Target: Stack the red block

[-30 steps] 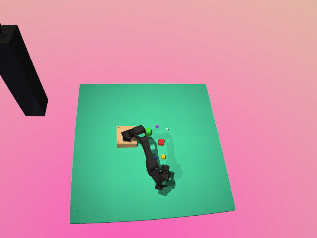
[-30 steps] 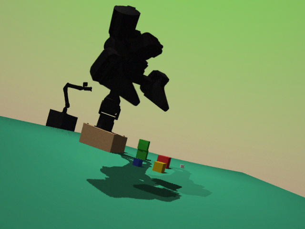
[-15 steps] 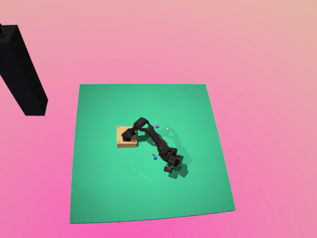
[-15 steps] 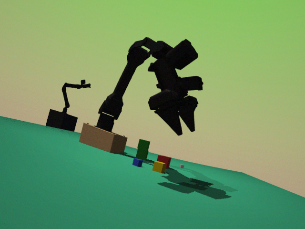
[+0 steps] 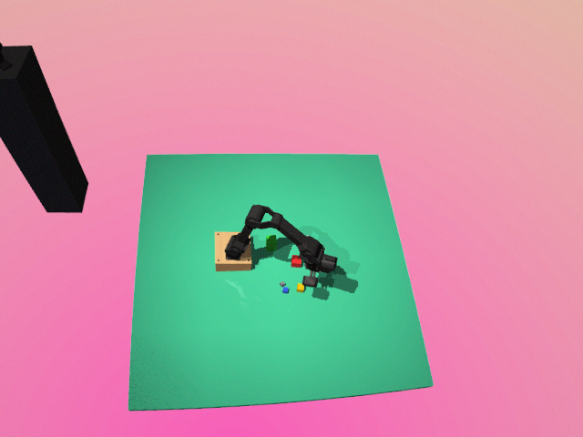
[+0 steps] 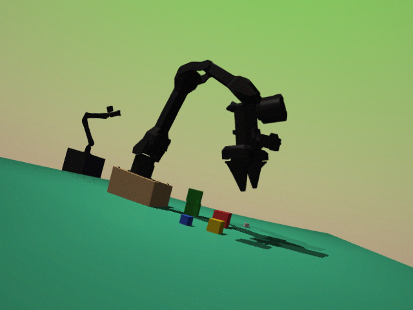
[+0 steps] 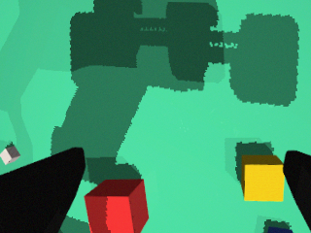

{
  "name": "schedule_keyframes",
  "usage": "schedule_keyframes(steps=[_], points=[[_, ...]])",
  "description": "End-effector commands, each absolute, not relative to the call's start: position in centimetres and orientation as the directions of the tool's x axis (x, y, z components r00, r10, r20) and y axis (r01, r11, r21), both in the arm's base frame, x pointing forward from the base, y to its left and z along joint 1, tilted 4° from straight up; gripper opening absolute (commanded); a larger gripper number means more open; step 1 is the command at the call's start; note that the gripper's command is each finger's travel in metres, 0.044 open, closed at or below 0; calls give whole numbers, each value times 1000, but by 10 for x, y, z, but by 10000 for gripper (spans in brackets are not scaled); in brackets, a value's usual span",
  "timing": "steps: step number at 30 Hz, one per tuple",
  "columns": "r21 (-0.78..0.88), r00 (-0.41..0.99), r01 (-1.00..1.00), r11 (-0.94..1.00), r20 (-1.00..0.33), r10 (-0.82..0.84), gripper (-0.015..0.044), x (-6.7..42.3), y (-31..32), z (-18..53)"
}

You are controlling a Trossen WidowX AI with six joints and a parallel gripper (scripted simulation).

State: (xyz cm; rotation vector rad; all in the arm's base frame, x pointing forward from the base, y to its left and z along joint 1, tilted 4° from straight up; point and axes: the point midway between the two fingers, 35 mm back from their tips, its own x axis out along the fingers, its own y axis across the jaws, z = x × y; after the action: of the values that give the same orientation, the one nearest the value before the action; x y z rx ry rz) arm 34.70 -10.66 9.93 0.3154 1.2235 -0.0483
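- bright, even light from above
- hard dark arm shadow (image 7: 182, 46) on the counter (image 5: 282, 352), jagged at its edges
- arm (image 6: 186, 86) nearly a black silhouette
- all views coarse and soft; no glare
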Motion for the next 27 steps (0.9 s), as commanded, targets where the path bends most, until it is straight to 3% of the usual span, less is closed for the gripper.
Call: schedule_keyframes(steps=[1,12,27], points=[[176,276,192,966,-954,118,440,337,-79,97],[33,105,111,993,-994,21,440,293,-14,94],[23,96,104,994,-995,13,440,298,-10,38]])
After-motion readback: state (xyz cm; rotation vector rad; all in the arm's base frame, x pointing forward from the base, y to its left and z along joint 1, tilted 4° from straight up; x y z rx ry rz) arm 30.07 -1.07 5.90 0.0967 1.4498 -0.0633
